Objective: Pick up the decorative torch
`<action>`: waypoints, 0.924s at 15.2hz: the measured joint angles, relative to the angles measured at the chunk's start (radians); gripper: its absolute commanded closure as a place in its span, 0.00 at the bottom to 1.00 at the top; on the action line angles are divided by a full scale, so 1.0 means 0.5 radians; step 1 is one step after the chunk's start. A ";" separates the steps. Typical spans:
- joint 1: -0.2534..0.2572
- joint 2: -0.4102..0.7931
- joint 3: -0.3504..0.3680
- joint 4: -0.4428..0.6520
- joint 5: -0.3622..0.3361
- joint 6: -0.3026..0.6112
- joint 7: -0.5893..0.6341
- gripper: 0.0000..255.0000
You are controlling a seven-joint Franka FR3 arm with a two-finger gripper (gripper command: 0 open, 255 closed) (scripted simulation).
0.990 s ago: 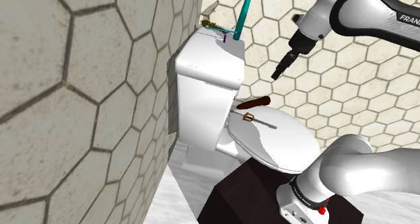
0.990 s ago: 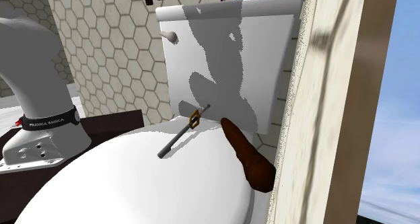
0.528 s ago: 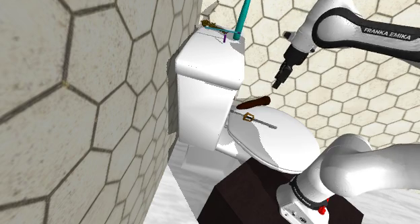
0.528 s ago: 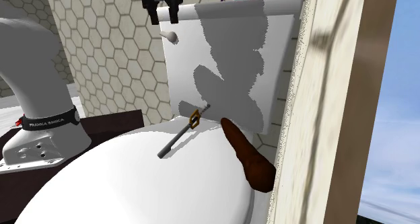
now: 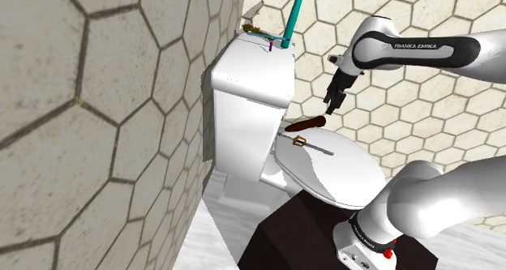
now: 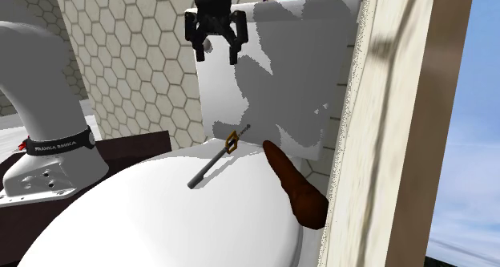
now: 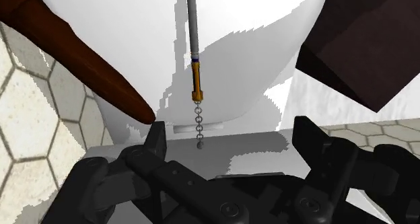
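The decorative torch (image 5: 306, 124) is a brown tapered cone lying on the back of the white toilet lid (image 5: 340, 175), close to the tank (image 5: 251, 78). It also lies along the lid's right edge in the second exterior view (image 6: 295, 185). My gripper (image 5: 332, 109) hangs open above the torch's narrow end, empty and pointing down. From the second exterior view the gripper (image 6: 216, 52) is in front of the tank with its fingers spread. In the wrist view the torch (image 7: 74, 54) tapers to a tip near one finger of the gripper (image 7: 230, 132).
A thin grey rod with a gold handle and chain (image 5: 312, 145) (image 7: 192, 41) lies on the lid beside the torch. A teal stick (image 5: 293, 15) and small items stand on the tank top. Hexagon-tiled walls close in on the toilet. The dark stand (image 5: 284, 236) sits below the lid.
The gripper has come down and toward the shoulder view's left, from high beside the tank to in front of it, still well above the torch. Its fingers stay open. The torch and rod have not moved.
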 measured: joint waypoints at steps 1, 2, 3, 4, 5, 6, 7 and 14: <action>0.011 0.070 -0.055 0.024 -0.004 0.029 -0.099 0.00; 0.028 0.152 -0.108 0.046 0.000 0.070 -0.199 0.00; 0.050 0.237 -0.150 0.073 0.014 0.108 -0.289 0.00; 0.067 0.319 -0.196 0.094 0.027 0.149 -0.385 0.00; 0.083 0.395 -0.235 0.108 0.042 0.189 -0.479 0.00; 0.101 0.483 -0.273 0.141 0.068 0.222 -0.576 0.00; 0.121 0.579 -0.304 0.179 0.103 0.253 -0.670 0.00; 0.090 1.283 -0.412 0.530 0.433 0.386 -1.426 0.00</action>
